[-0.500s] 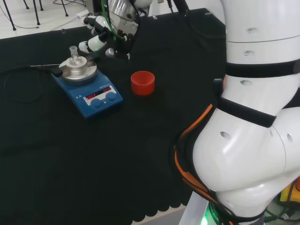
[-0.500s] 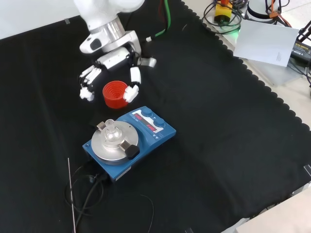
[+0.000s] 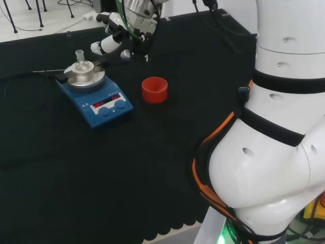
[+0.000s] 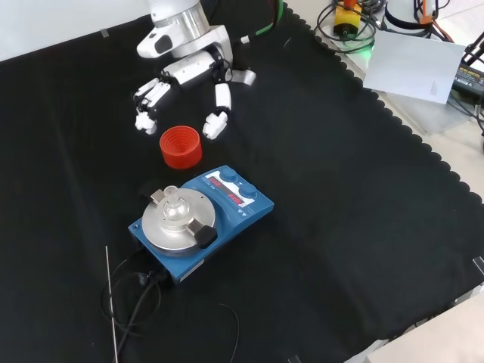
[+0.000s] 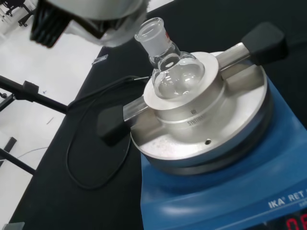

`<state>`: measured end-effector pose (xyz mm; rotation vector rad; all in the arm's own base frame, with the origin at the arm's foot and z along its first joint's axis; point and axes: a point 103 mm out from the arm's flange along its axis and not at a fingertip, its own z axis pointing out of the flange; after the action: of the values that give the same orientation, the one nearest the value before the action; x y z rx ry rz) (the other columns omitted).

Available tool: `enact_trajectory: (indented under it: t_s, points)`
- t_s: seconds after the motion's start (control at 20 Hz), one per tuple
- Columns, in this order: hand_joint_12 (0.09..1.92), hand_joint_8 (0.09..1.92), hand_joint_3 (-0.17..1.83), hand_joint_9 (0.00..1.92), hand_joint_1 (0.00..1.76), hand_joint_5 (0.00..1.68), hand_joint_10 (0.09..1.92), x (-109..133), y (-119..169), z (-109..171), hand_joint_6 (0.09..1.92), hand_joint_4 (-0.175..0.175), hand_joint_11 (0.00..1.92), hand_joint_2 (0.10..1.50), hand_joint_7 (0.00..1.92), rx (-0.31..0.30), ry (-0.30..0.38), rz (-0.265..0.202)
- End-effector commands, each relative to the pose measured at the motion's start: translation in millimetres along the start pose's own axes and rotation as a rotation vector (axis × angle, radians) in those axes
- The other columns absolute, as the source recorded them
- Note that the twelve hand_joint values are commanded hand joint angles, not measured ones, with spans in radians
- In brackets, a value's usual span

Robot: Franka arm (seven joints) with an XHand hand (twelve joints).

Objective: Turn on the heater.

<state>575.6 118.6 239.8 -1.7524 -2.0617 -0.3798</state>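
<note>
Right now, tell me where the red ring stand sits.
In the front view the red ring stand sits on the black cloth just above the blue heater, below the hand. In the head view it is right of the heater.

Black-clothed bench carries the blue heater, a red ribbed ring and a cable

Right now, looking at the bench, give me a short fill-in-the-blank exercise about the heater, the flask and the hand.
1. The heater has a body coloured ____.
2. On its metal block sits a clear glass ____.
3. In the front view, the ring stand between the hand and the heater is coloured ____.
4. The hand's fingers are spread and hold ____.

Missing words: blue; flask; red; nothing
</note>
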Motion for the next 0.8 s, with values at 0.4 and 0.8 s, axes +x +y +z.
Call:
enact_trajectory:
  t_s: [0.4, 0.8]
  points:
    - [1.14, 0.79, 0.88, 1.10, 1.19, 0.33, 0.50, 4.7, -82.2, -32.7, 0.09, 0.009, 0.86, 0.61, 0.95, 0.130, -0.209, 0.094]
    - [0.78, 0.96, 0.79, 1.39, 1.39, 0.29, 0.53, 13.3, -115.1, -25.3, 0.09, -0.012, 1.40, 0.63, 1.16, 0.231, -0.293, 0.121]
